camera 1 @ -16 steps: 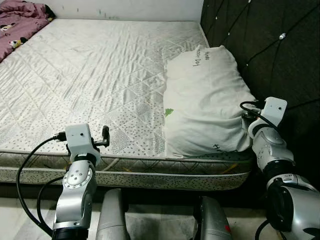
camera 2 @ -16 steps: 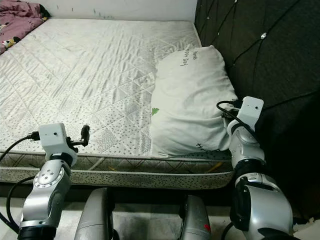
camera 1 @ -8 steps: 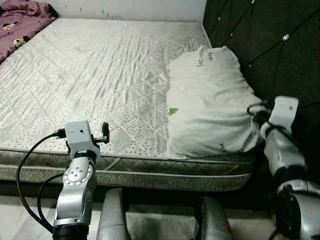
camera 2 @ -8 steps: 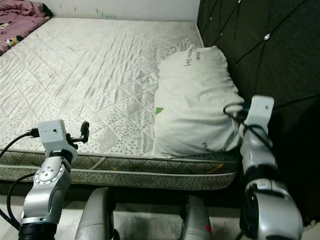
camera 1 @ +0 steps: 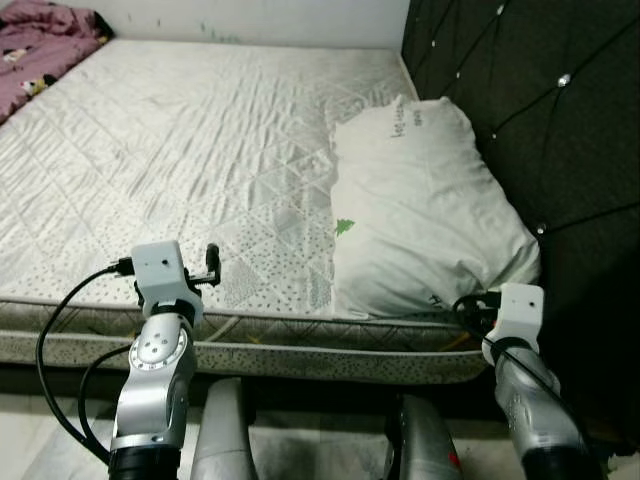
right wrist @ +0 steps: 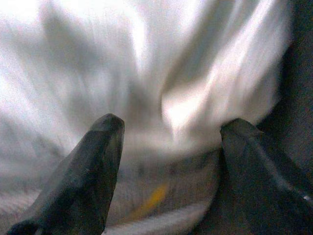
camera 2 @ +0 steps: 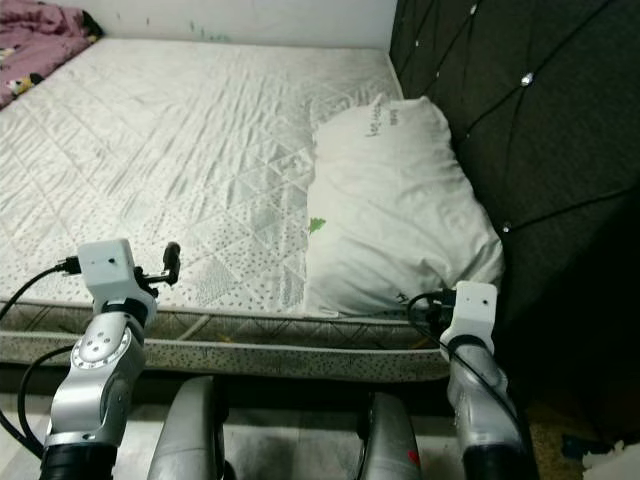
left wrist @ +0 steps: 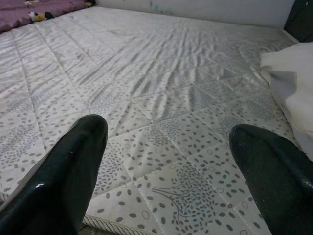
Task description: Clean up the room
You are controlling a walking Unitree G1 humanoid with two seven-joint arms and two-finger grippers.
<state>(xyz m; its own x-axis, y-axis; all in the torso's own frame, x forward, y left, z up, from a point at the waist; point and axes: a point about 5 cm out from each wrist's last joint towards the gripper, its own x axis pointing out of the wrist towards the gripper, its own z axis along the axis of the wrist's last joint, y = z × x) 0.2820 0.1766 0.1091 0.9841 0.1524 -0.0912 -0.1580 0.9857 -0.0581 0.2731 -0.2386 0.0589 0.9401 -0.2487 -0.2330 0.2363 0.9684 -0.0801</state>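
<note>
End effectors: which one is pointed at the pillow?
The right end effector, open, at the bed's near corner facing the white pillow. The left end effector, also open, faces bare mattress.

A white pillow [camera 1: 425,210] lies flat on the bare quilted mattress [camera 1: 180,150], against the dark headboard [camera 1: 530,110].
</note>
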